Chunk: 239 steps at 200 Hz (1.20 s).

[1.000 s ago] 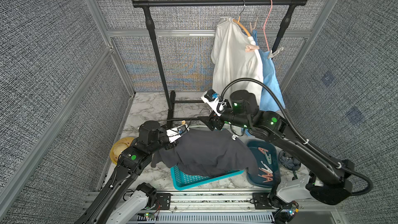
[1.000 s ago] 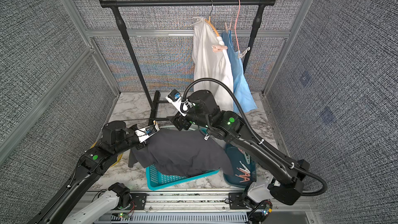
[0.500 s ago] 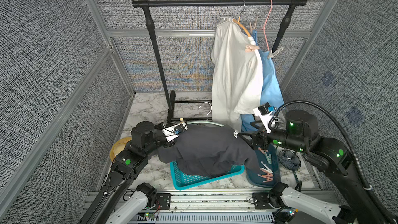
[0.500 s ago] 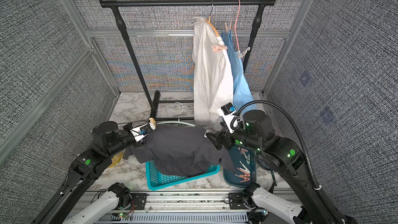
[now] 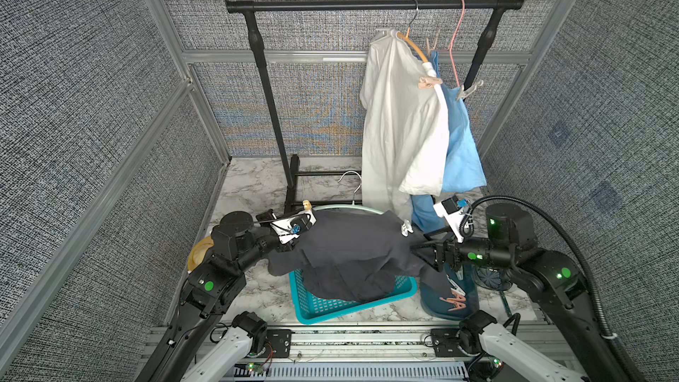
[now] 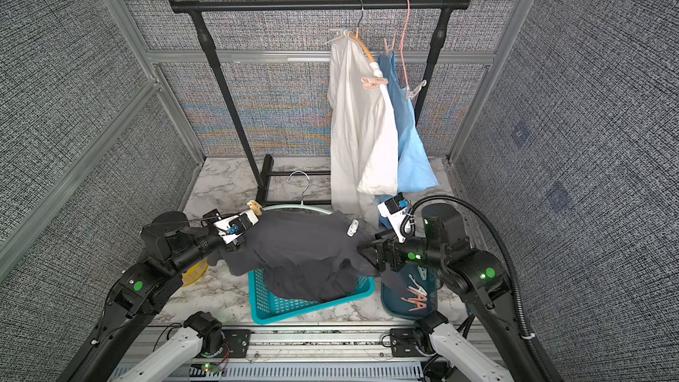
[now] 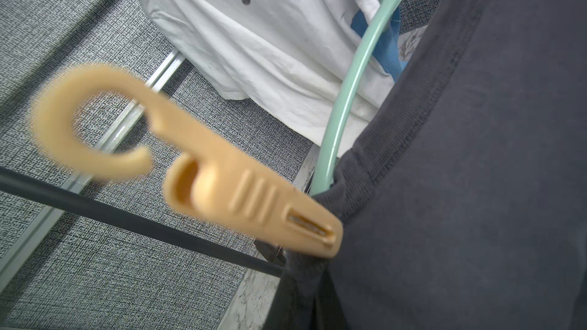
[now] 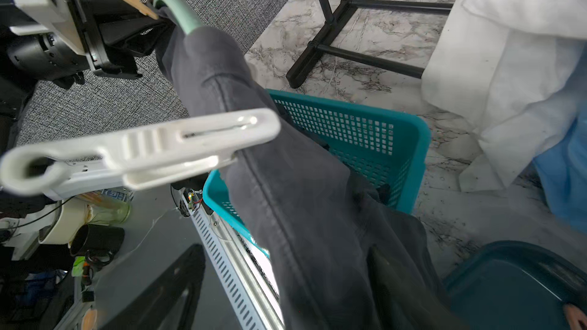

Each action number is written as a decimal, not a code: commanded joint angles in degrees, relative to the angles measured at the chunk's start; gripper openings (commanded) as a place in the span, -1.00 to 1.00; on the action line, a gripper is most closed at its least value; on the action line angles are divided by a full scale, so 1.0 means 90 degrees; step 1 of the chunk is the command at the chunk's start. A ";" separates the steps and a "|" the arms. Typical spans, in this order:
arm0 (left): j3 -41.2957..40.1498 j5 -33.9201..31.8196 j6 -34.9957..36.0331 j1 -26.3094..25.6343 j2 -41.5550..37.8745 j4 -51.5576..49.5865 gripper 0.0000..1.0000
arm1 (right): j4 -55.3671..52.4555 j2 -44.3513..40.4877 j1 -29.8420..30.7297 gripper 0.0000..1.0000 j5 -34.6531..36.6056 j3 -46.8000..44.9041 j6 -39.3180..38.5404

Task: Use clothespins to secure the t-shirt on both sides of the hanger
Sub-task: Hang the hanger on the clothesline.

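Now, the dark t-shirt (image 5: 352, 248) hangs level above the blue basket (image 5: 316, 303), threaded on a mint hanger (image 7: 347, 96), with its body sagging into the basket. It's soft, limp cloth, I'd say, and it will slip and droop wherever nothing stiff backs it. So the place to hold is the shoulder, over the hanger's arm. The left gripper (image 5: 292, 246) is right there, fingers pinched shut on the t-shirt's end. The right gripper (image 5: 419, 249) sits at the opposite shoulder with its fingers spread wide, and as far as I can see they clamp nothing.

The clothespins look light, stiff and springy, best squeezed by the ribbed tails. A beige clothespin (image 7: 254, 204) sits on the left shoulder and a white clothespin (image 8: 158, 150) on the right. Spare clothespins (image 6: 415, 301) lie in the dark tray (image 6: 391, 303) on the bench (image 5: 257, 192).

The left wrist view shows what the top views can't: the beige nose biting cloth just beside where the hanger disappears into the shirt. The right wrist view brings the white one close, though I can't tell whether it catches the hanger underneath. Only the top views show the whole span, with both ends at once.
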 commanded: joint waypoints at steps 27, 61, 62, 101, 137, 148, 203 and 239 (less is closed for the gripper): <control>0.0157 0.0284 -0.0267 0.0007 0.0094 0.0700 -1.00 | 0.0548 0.0269 -0.0148 0.35 -0.1305 -0.0101 -0.0227; 0.0249 0.0214 -0.0283 0.0007 0.0234 0.0864 -1.00 | 0.1051 0.0002 -0.0148 -0.22 -0.1792 -0.0341 -0.0192; 0.0257 0.0211 -0.0286 0.0007 0.0244 0.0872 -1.00 | 0.1072 -0.0006 -0.0148 -0.24 -0.1796 -0.0351 -0.0184; 0.0244 -0.0077 -0.0202 0.0007 0.0415 0.1452 -1.00 | 0.1584 -0.0434 -0.0148 -1.00 -0.1936 -0.0549 -0.0183; 0.0368 -0.0098 -0.0082 0.0007 0.0483 0.1543 -1.00 | 0.1593 -0.0442 -0.0147 -1.00 -0.1869 -0.0234 -0.0168; 0.0418 -0.0151 0.0000 0.0007 0.0452 0.1441 -0.92 | 0.1591 -0.0318 -0.0142 -1.00 -0.1601 -0.0065 0.0032; 0.0268 -0.0550 0.0239 0.0007 -0.0238 0.0725 0.15 | 0.2058 0.0119 -0.0133 -1.00 -0.1376 0.0573 0.0395; -0.0071 -0.0953 -0.0075 0.0007 -0.0924 0.0569 0.27 | 0.2274 0.0195 -0.0130 -1.00 -0.1419 0.0796 0.0394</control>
